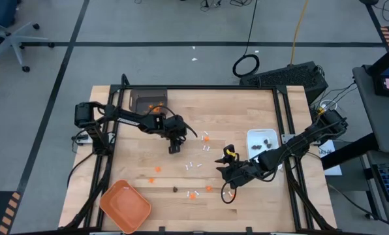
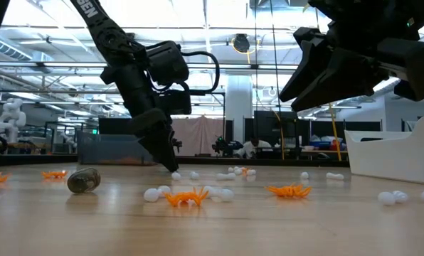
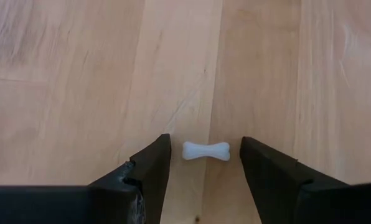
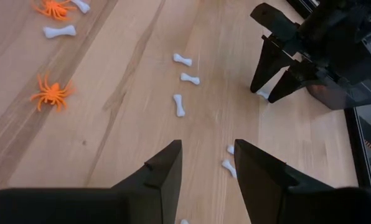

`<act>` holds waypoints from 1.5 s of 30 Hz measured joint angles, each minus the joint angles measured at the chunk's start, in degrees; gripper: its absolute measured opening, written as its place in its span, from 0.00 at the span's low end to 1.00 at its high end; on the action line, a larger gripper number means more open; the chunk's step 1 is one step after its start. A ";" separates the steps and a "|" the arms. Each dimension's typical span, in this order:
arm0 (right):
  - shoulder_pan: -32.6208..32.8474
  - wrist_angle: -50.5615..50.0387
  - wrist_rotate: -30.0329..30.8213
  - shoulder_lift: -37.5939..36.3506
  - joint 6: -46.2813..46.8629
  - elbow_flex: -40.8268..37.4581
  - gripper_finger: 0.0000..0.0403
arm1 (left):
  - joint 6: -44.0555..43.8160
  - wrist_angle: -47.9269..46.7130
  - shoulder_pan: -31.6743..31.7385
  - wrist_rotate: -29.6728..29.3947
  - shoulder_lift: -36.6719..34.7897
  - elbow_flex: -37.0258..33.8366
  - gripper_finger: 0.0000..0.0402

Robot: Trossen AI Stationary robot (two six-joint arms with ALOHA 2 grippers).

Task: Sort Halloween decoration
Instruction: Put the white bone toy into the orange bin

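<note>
Small Halloween decoration pieces lie scattered on the wooden table (image 1: 142, 156): white bone-shaped sticks (image 4: 180, 104), orange spiders (image 4: 50, 93) and a dark brown bit (image 2: 84, 180). My left gripper (image 3: 204, 142) points steeply down at the table's middle (image 1: 175, 147), open. Its fingertips stand on either side of one white bone (image 3: 206, 151) that lies flat on the wood, with a small gap at each end. My right gripper (image 4: 207, 152) hangs open above the table, right of centre (image 1: 228, 177), with nothing between its fingers.
A white rectangular dish (image 1: 254, 136) holding a few dark bits stands at the right. An orange tray (image 1: 124, 205) lies at the near left corner. A dark bin (image 1: 137, 98) with orange bits sits at the far left. Loose pieces are spread between the two grippers.
</note>
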 joint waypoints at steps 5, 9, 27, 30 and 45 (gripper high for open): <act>0.00 0.00 0.00 0.00 -0.01 0.00 0.32 | 0.91 -0.04 0.00 0.20 0.02 -0.02 0.44; 0.00 0.00 0.00 0.00 -0.02 0.00 0.32 | 0.90 -0.04 -0.04 0.41 0.07 -0.02 0.37; 0.00 0.00 0.02 0.00 -0.02 0.00 0.32 | 0.95 -0.59 -0.15 0.37 -0.83 -0.20 0.33; 0.00 0.00 0.02 0.00 -0.02 0.00 0.32 | 0.93 -1.09 -0.28 0.15 -1.75 -0.30 0.33; 0.00 0.00 0.02 0.02 -0.02 0.00 0.32 | 0.45 -0.42 -1.80 -2.55 -3.61 -0.28 0.33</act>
